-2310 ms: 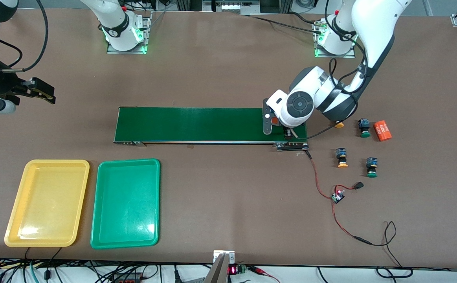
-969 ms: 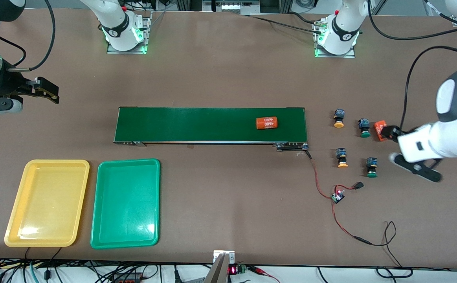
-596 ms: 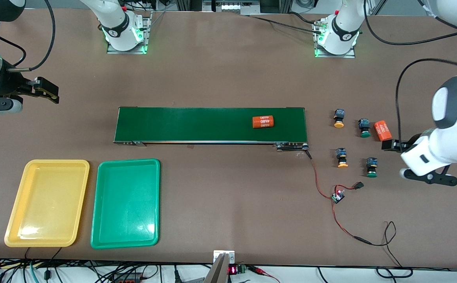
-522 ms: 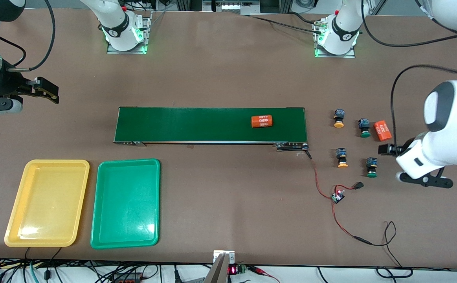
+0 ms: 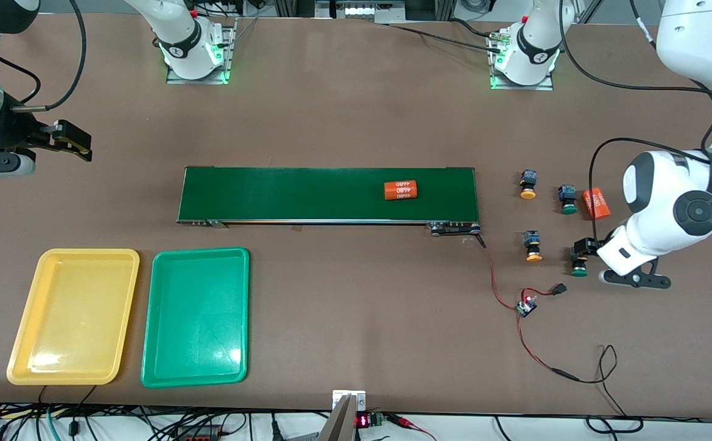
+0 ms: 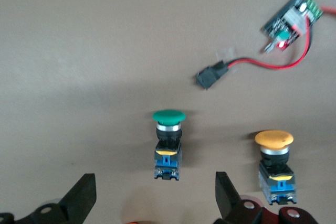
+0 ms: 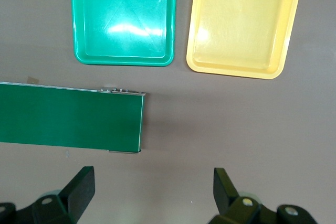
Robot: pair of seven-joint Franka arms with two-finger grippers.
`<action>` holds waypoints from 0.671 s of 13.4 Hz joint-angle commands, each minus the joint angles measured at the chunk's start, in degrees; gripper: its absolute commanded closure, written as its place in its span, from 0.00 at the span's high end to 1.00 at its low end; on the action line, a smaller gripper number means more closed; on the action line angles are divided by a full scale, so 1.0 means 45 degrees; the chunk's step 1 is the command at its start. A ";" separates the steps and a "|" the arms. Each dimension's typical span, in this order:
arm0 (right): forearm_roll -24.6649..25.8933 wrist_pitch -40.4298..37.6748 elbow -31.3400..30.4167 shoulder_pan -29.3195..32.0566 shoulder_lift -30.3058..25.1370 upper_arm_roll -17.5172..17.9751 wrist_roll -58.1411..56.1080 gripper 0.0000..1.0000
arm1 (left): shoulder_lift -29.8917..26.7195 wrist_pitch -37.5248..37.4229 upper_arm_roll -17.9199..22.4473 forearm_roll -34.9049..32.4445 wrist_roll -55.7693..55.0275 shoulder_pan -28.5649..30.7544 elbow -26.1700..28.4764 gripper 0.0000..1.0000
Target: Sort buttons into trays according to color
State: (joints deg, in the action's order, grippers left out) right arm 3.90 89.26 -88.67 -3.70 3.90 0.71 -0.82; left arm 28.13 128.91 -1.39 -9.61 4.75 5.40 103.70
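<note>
The left gripper hangs low over the table at the left arm's end, its jaws spread wide and holding nothing. In the left wrist view a green-capped button lies on its side between the two fingers, touching neither; in the front view this same green-capped button sits right at the gripper's tip.

An orange-capped button lies just beside it, at its 9 o'clock in the front view, and shows in the left wrist view too. Two more buttons lie farther from the front camera: a second orange-capped button and a second green-capped button, near each other. At 3 o'clock of that green one is an orange cylinder with white numbers. Another orange numbered cylinder lies on the dark-green conveyor belt, toward the left arm's end of it.

A small circuit board with red and black wires lies at 7 o'clock of the gripped-at button.

The yellow tray and green tray sit side by side at the right arm's end, nearer the front camera than the belt, both with nothing in them. The right gripper waits in the air over the table at the right arm's end, jaws wide and holding nothing; its wrist view looks down on the green tray, the yellow tray and the belt's end.
</note>
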 commanded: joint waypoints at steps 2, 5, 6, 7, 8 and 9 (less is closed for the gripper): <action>0.0149 -0.0030 0.0096 -0.0057 -0.0026 -0.0001 -0.0090 1.00 | 0.0232 0.1211 0.0054 0.0338 0.0739 0.0010 0.0800 1.00; 0.0149 -0.0030 0.0096 -0.0057 -0.0026 -0.0001 -0.0071 1.00 | 0.0876 0.2873 0.0054 0.0338 0.0858 0.0128 0.1348 1.00; 0.0149 -0.0030 0.0096 -0.0057 -0.0026 -0.0001 -0.0090 1.00 | 0.1168 0.3225 0.0054 0.0318 0.0916 0.0244 0.1369 1.00; 0.0149 -0.0030 0.0096 -0.0057 -0.0026 -0.0001 -0.0090 1.00 | 0.1422 0.3518 0.0035 0.0318 0.1207 0.0574 0.1369 1.00; 0.0149 -0.0030 0.0096 -0.0057 -0.0026 -0.0001 -0.0090 1.00 | 0.1599 0.3734 0.0035 0.0318 0.1751 0.0654 0.1350 1.00; 0.0149 -0.0030 0.0096 -0.0057 -0.0026 -0.0001 -0.0090 1.00 | 0.1678 0.4045 0.0035 0.0338 0.2066 0.0655 0.1349 1.00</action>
State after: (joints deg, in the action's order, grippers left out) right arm 3.90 89.26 -88.67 -3.73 3.89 0.71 -0.82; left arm 34.99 144.81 -1.25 -9.26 9.57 7.50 109.86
